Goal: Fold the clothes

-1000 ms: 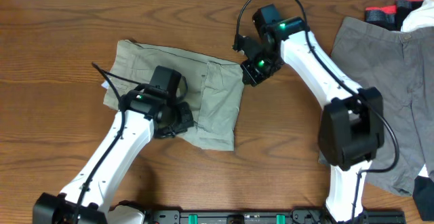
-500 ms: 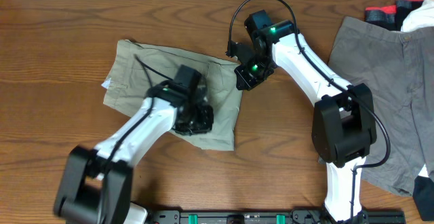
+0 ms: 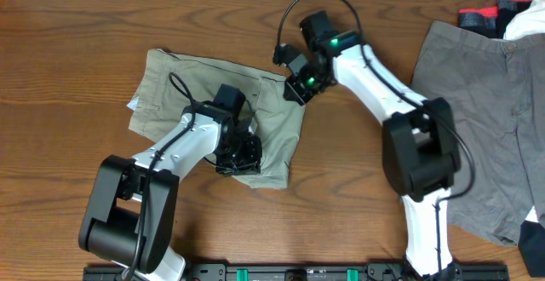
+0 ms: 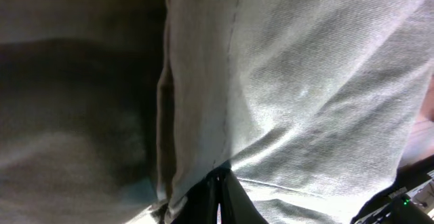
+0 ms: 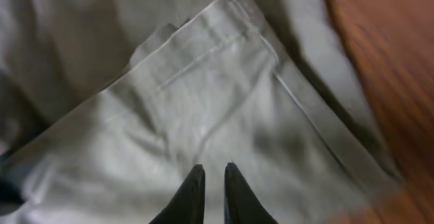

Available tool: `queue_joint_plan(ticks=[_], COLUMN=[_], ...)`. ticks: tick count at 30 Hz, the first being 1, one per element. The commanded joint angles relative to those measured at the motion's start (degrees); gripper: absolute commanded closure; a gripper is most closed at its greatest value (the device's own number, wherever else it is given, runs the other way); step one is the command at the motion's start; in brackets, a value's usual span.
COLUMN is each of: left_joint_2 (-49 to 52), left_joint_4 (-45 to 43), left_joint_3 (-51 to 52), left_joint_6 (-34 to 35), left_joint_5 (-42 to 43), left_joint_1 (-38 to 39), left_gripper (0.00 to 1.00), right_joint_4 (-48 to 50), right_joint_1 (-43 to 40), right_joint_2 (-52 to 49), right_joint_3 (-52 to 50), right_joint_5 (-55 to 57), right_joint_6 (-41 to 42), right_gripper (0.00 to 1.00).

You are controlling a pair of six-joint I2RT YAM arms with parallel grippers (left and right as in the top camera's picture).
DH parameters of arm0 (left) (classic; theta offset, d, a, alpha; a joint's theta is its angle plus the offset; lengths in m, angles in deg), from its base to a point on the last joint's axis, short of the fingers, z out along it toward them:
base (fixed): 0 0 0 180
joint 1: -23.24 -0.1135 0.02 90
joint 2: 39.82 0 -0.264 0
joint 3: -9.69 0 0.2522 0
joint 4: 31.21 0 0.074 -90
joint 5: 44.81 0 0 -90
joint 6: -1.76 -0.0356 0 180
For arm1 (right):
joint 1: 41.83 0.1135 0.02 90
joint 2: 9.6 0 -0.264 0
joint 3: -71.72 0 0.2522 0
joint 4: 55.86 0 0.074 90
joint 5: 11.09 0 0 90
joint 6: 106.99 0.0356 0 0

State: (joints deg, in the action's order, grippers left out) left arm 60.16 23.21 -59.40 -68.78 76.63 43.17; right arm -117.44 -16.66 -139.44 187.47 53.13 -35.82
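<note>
Scene: we see two arms working at a wooden table [image 3: 68,25], shot from overhead and from both wrists.
Khaki shorts: the khaki shorts [image 3: 170,94] lie left of centre on the table, partly folded, with one layer lapped over another on their right half.
Left gripper: the left gripper [image 3: 238,153] sits low on the right half of the khaki shorts. In its wrist view the left gripper [image 4: 218,197] has its fingers pressed together right at a fold edge of the cloth. We cannot tell whether any fabric is caught between them.
Right gripper: the right gripper [image 3: 294,89] hangs over the upper right corner of the khaki shorts. In its wrist view the right gripper [image 5: 213,193] has its fingers all but together, only a thin slit between the tips, and nothing in it. Below them we see a stitched hem.
Grey shorts: the grey shorts [image 3: 485,85] lie spread at the table's right side, well apart from both grippers and partly under the right arm.
Far corner: a red and black item [image 3: 477,17] and a white cloth [image 3: 528,21] sit just beyond the grey shorts.
</note>
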Motion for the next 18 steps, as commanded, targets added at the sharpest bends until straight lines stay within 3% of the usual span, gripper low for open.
queue_joint_plan(ticks=[1,9,18], left_joint_2=[-0.02,-0.02,-0.02], left_joint_4=[0.13,0.11,-0.35], left_joint_3=[-1.07,-1.07,-1.07], left_joint_6=[0.31,0.33,1.01], left_joint_5=[-0.39,-0.37,-0.35], left_joint_1=[-0.31,-0.31,-0.31], left_gripper=[0.94,0.94,0.94], right_joint_4=[1.84,8.17,-8.46], right_joint_1=[1.18,-0.74,-4.57], right_joint_2=[-4.68,-8.31,2.56], right_joint_3=[-0.11,0.37,4.04], right_joint_5=[-1.51,9.49,-5.05], right_joint_6=[-2.25,3.61,-1.14], right_gripper=[0.91,0.89,0.79])
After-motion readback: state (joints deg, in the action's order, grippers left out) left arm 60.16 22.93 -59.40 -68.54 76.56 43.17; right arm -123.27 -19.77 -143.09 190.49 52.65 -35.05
